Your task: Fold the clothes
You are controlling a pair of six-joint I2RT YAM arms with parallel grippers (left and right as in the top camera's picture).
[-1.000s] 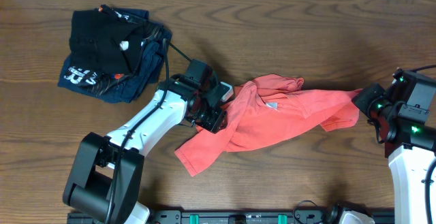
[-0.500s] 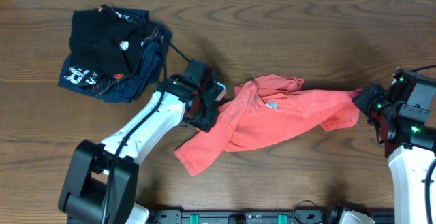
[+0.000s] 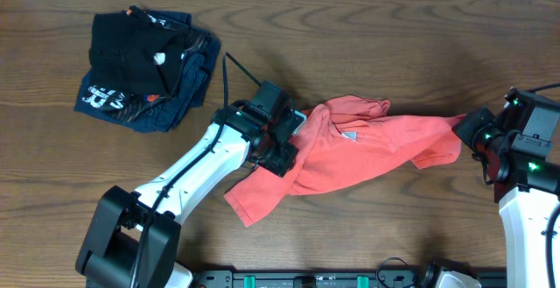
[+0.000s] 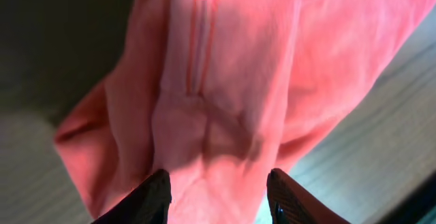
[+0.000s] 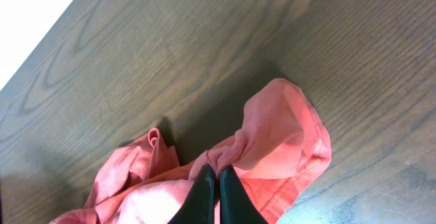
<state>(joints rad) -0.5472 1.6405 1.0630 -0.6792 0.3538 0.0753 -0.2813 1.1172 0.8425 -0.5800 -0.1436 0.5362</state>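
Coral-red T-shirt (image 3: 376, 148) held by the right gripper only, with the likely failure points. At the left gripper (image 4: 221, 193) the fingers (image 4: 160, 198) stand about half spread. The cloth lies beneath them, not clamped between them. A stitched seam runs straight ahead of the tips. At the right gripper (image 5: 218, 176) the jaws are fully closed on a thin pucker at the garment's edge, and loose folds spill to either side of the tips. Between the 2 grippers the shirt lies rumpled and twisted on the table (image 3: 350, 34), with the white neck tag (image 3: 349, 136) nearer the left gripper and 1 corner trailing beside that gripper toward the table's front edge. Risk 1: the left gripper, still empty, may close on more than 1 layer, so a lift would haul up stacked layers and set a crooked fold. Risk 2: the right hold is slight, so pulling the arms apart to flatten the cloth could slip it free. Risk 3: the trailing corner may drag and roll under during any sweep. Risk 4: folding before the twist is spread would lock in creases. Well beyond the left gripper and to its left sits a stack of dark folded garments (image 3: 144, 65), which a wide outward swing of that arm could disturb.
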